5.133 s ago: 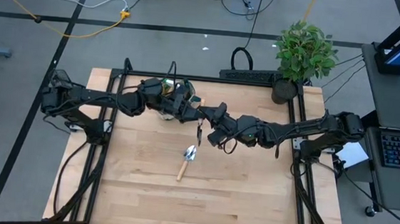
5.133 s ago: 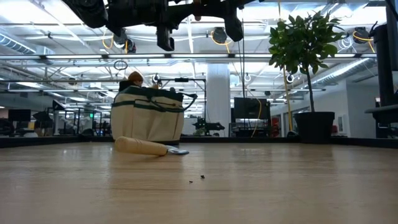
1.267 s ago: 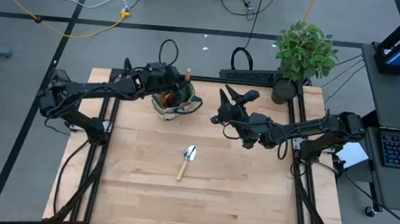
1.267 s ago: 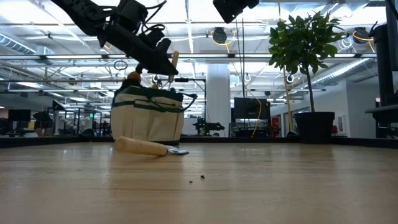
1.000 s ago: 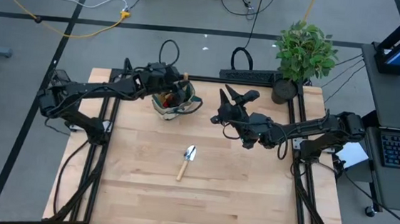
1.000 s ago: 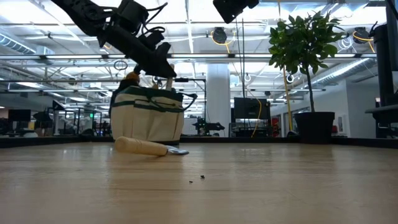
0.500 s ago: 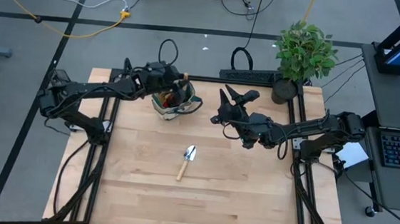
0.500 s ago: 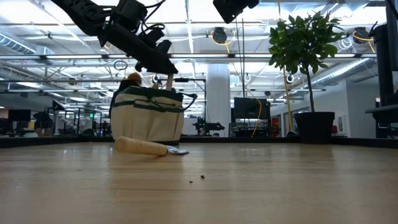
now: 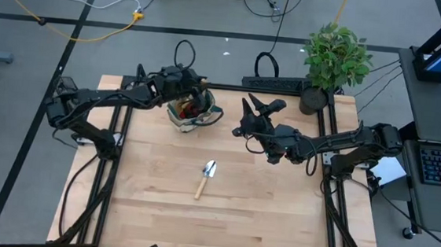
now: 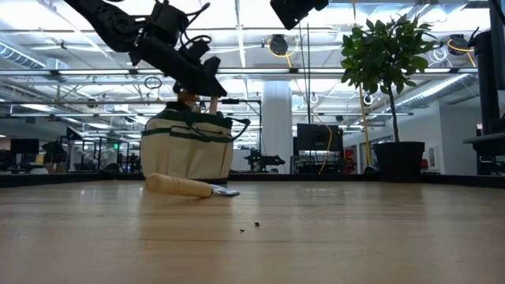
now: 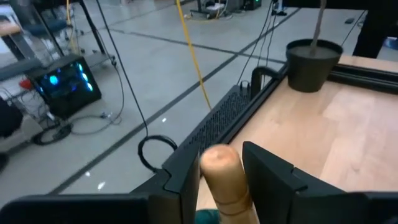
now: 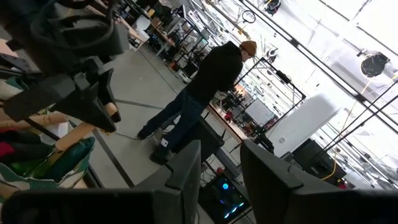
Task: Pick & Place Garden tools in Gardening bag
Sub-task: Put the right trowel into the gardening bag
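gardening bag (image 9: 192,109), a round beige tote with dark green trim, stands at the table's far edge and already holds several tools. left gripper (image 9: 198,85) hovers over it, jaws closed around a wooden handle (image 11: 221,177) standing in the bag. right gripper (image 9: 257,106) waits mid-table, slightly parted, empty. a silver trowel (image 9: 205,177) lies mid-table, judged still to be packed.

The gardening bag (image 9: 193,108) hides the working ends of its tools.
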